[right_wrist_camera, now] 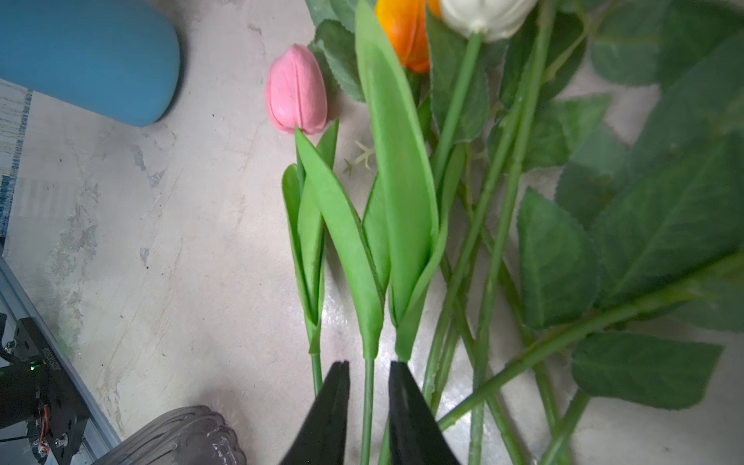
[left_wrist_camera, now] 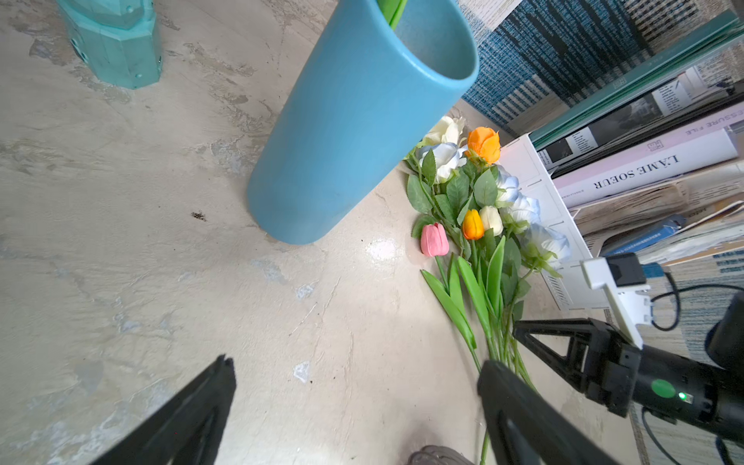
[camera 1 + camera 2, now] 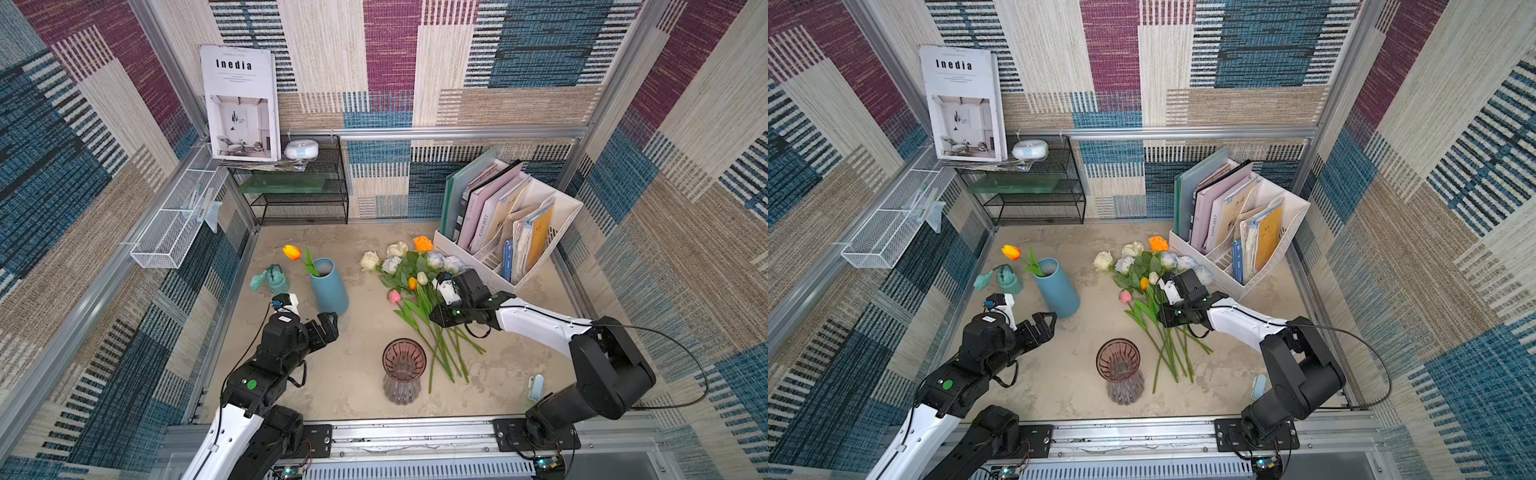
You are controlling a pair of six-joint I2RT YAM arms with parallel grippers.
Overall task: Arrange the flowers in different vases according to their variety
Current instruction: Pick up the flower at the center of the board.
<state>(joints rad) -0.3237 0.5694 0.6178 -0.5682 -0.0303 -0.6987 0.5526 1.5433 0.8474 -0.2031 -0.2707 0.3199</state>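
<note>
A pile of flowers [image 3: 415,278] lies on the table right of centre: roses at the back, with pink [image 1: 296,90], orange and white tulips in front. One orange tulip [image 3: 291,252] stands in the blue vase [image 3: 330,286]. The purple ribbed vase [image 3: 404,370] holds nothing that I can see. My right gripper [image 1: 367,364] is down on the stems, its jaws a little apart either side of one thin green tulip stem [image 1: 367,402], with a gap on both sides. My left gripper [image 2: 358,362] hovers wide open beside the base of the blue vase [image 2: 354,129], holding nothing.
A teal watering can [image 3: 272,280] stands left of the blue vase. A white file holder [image 3: 511,232] full of magazines sits just behind the flowers, close to my right arm. A black wire shelf [image 3: 299,187] is at the back and a white mesh basket [image 3: 174,224] hangs on the left wall.
</note>
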